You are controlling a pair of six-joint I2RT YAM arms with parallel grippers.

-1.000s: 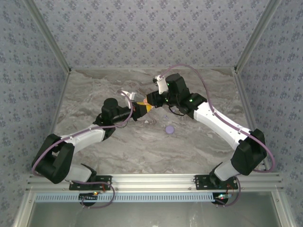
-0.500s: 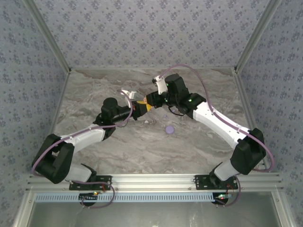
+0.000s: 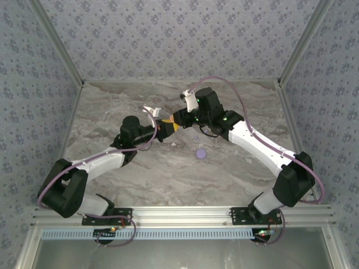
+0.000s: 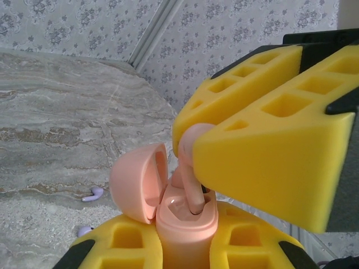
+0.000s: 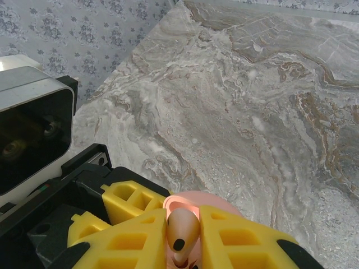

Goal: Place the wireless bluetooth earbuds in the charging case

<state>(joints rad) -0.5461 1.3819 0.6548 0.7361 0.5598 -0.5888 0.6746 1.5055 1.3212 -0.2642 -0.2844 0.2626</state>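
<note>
Two arms meet above the far half of the marbled worktop (image 3: 224,174). The left end effector (image 4: 185,242) is closed on the case (image 4: 185,224), a salmon-pink shell clamped upright in its grip. The lid (image 4: 139,182) is hinged open and tilted to the left in the left wrist view. The right end effector (image 5: 182,238) is closed to a narrow gap on a pink earbud (image 4: 189,182), pinched between its yellow fingers (image 4: 263,162) directly above the case. In the left wrist view the pink earbud hangs stem down, its lower end reaching into the open body of the case beside the lid; whether it is fully seated cannot be told. In the right wrist view the tapered end of the pink earbud, marked with a small dark spot, shows between the fingers. The pink rim of the case lies just behind it, and the left arm's camera housing (image 5: 33,126) stands at the left. Two purple earbuds (image 4: 93,194) lie loose on the worktop, below and to the left of the held case in the left wrist view, near each other and apart from both end effectors. A purple disc (image 3: 200,152) lies flat on the worktop, nearer the arm bases than the meeting point and clear of both arms.
</note>
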